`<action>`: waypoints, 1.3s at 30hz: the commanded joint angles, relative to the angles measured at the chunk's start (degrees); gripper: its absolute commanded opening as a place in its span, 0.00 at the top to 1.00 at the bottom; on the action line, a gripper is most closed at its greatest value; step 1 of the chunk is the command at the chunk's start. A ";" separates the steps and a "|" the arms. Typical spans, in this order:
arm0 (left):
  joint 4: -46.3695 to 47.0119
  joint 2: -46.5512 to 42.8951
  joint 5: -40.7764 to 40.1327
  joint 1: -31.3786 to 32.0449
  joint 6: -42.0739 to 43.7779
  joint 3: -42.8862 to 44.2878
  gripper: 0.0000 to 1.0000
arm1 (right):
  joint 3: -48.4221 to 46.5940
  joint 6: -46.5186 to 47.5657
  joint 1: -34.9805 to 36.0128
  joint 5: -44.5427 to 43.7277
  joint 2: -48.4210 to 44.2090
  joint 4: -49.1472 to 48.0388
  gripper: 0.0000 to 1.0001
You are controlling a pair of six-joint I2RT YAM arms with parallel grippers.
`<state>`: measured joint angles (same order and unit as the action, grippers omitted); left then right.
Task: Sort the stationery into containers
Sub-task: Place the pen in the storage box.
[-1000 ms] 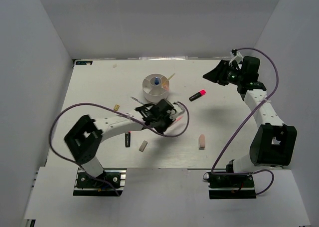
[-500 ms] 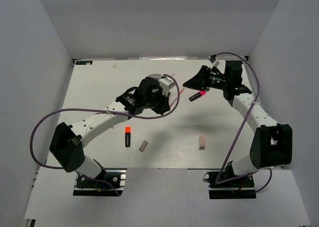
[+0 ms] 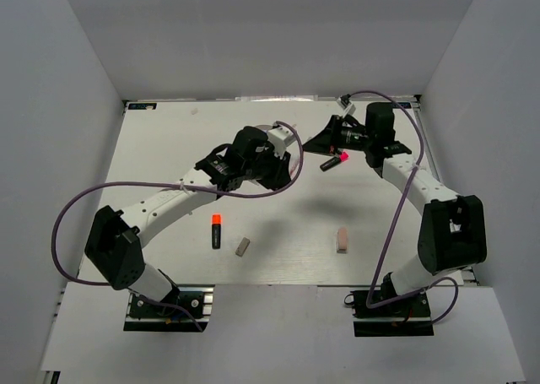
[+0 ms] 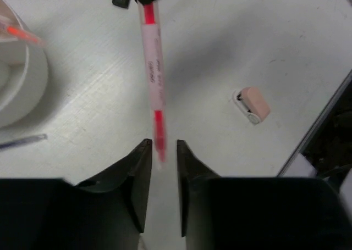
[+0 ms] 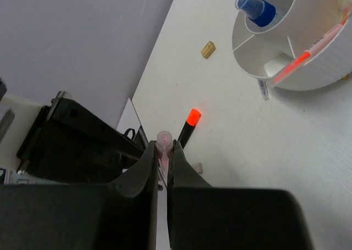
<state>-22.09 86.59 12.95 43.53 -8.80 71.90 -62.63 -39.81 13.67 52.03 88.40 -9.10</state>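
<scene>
So from the top camera both arms are reaching toward the back middle of the table, with the left gripper (image 3: 283, 166) and right gripper (image 3: 309, 144) nearly nose to nose; an orange-capped highlighter (image 3: 216, 230), a pink-capped highlighter (image 3: 335, 160), a grey eraser (image 3: 242, 247) and a pink stapler (image 3: 342, 239) are lying loose, not yet sorted; on the left wrist cam a pink pen (image 4: 152, 68) is running straight from the right gripper at the top edge down between the left fingers (image 4: 140, 173), which are standing slightly parted with a sliver of table showing beside the tip, so I'm reading them as loosened, not pinching; the white tub (image 4: 25, 90) is sitting just to the left with another pen leaning in it; on the right wrist cam the right fingers are clamping tight on the pen's blunt end, and the tub is showing ahead with a blue-capped bottle (image 5: 256, 8) standing inside; my guess is the pen is getting passed across for a better angle, since one held by its end is easier to tip into a compartment.
</scene>
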 commanded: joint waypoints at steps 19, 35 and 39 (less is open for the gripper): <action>-11.31 -16.19 16.28 -25.76 13.46 -0.81 0.09 | -33.42 16.17 1.18 -20.74 19.07 3.66 1.00; -25.45 11.04 31.23 -35.79 38.11 16.75 0.18 | -35.37 24.43 6.10 -22.85 25.94 3.39 0.94; -21.18 14.58 33.45 -36.93 44.12 15.92 0.22 | -35.54 25.40 6.89 -25.31 26.38 4.18 0.91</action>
<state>-43.03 101.93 39.83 7.55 26.72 87.57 -95.68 -16.93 20.18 29.04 114.61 -3.73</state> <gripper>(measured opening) 0.786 0.148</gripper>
